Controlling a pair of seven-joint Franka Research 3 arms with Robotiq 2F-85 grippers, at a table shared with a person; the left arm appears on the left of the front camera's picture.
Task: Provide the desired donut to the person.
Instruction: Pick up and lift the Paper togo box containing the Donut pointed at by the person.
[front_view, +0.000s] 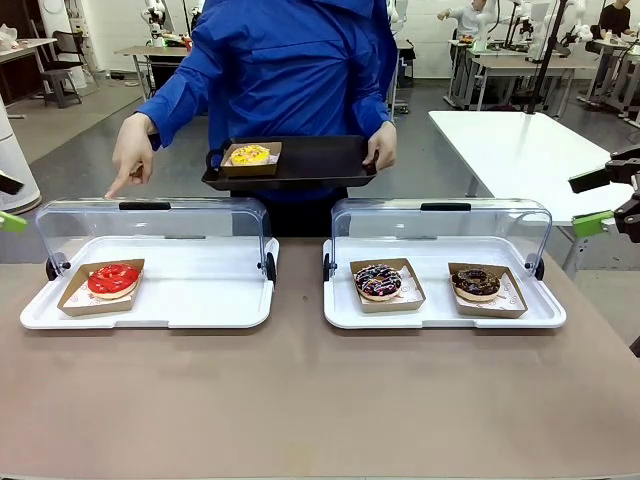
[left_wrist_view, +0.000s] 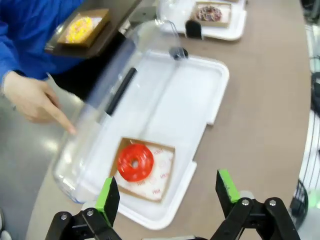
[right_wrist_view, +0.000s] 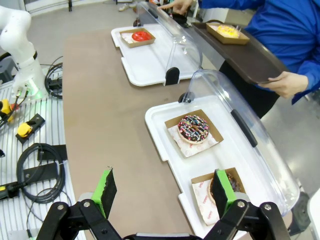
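The person (front_view: 285, 70) in a blue jacket stands at the far side, holding a dark tray (front_view: 320, 160) with a yellow donut (front_view: 250, 155) in one hand. The other hand (front_view: 130, 160) points down at the left case. There a red donut (front_view: 113, 280) lies on a cardboard square. My left gripper (left_wrist_view: 166, 192) hangs open above and off to the left of the red donut (left_wrist_view: 135, 162). My right gripper (right_wrist_view: 164, 189) is open off the right case's right end. In that case lie a sprinkled chocolate donut (right_wrist_view: 193, 128) and a chocolate donut (right_wrist_view: 233, 181).
Both white trays (front_view: 200, 300) (front_view: 440, 310) have clear lids (front_view: 150, 225) swung up at the back. Brown tabletop lies free in front of them. A white table (front_view: 520, 150) stands at the back right. Cables (right_wrist_view: 35, 170) lie beside the table in the right wrist view.
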